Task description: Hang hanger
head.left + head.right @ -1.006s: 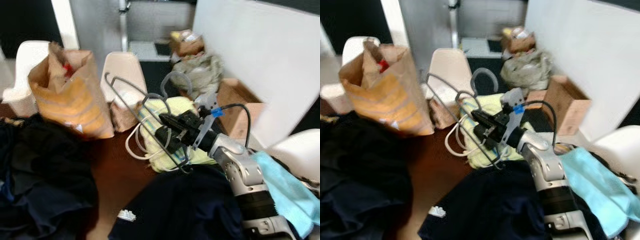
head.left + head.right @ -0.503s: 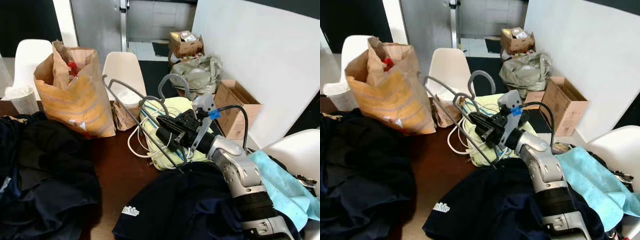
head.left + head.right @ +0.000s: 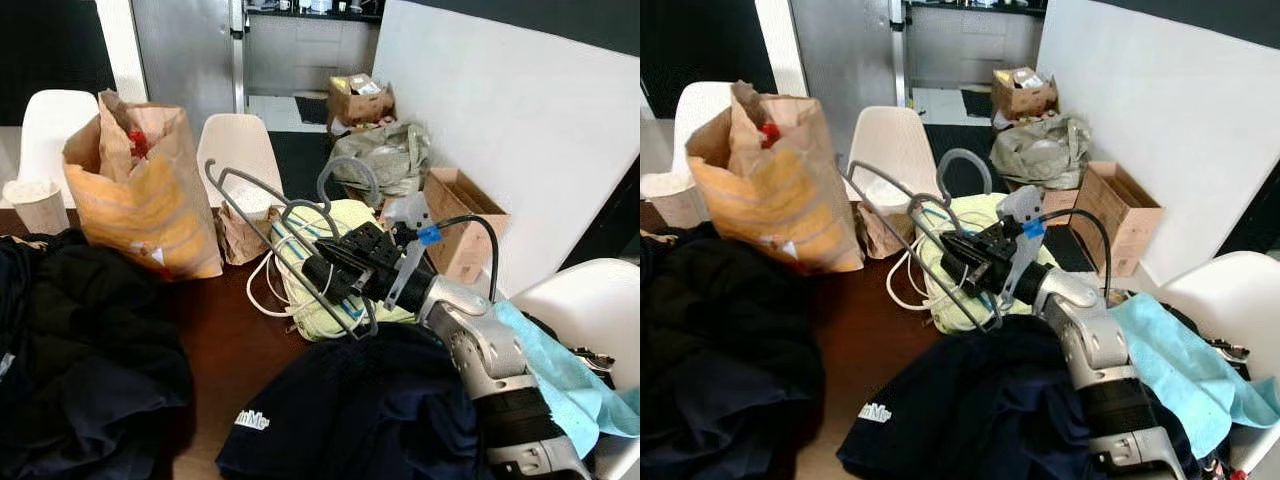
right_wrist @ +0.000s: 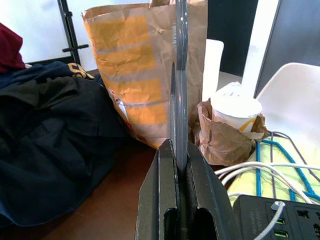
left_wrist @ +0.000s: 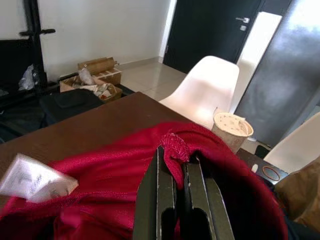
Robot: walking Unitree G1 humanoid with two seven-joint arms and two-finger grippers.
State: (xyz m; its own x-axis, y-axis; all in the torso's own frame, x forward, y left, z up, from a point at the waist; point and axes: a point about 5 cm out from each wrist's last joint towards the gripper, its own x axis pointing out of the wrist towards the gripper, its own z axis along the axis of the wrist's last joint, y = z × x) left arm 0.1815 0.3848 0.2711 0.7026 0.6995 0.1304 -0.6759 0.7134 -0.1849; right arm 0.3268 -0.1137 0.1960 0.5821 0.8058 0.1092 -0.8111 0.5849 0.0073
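From the head cameras, the whole scene had shifted over the last second and sharpened from blur, which meant the robot's head had moved, not the objects. The right gripper (image 3: pixel 322 268) held the grey hanger (image 3: pixel 268 215) just as before, raised above the brown table (image 3: pixel 225 345), so the carry was under way and no rail to hang it on was yet in sight. The hanger's hook (image 3: pixel 345 172) curled upward just above the gripper, while its long wire body slanted away towards the striped paper bag (image 3: pixel 145 190). Dark clothes (image 3: pixel 80 360) lay heaped on the table, with a yellow cloth (image 3: pixel 330 270) and white cables beneath the gripper.

In the left wrist view, the left gripper (image 5: pixel 179 165) had its fingers pressed together on a fold of red garment (image 5: pixel 110 185) (this arm was moving quickly). A paper cup (image 5: pixel 229 128) stood beyond it on the table.

In the right wrist view, the two black fingers were nearly closed, clamping the hanger's thin wire, which rose straight up between them in front of the paper bag. A lidded cup in a crumpled small brown bag (image 4: pixel 227 135) sat near.
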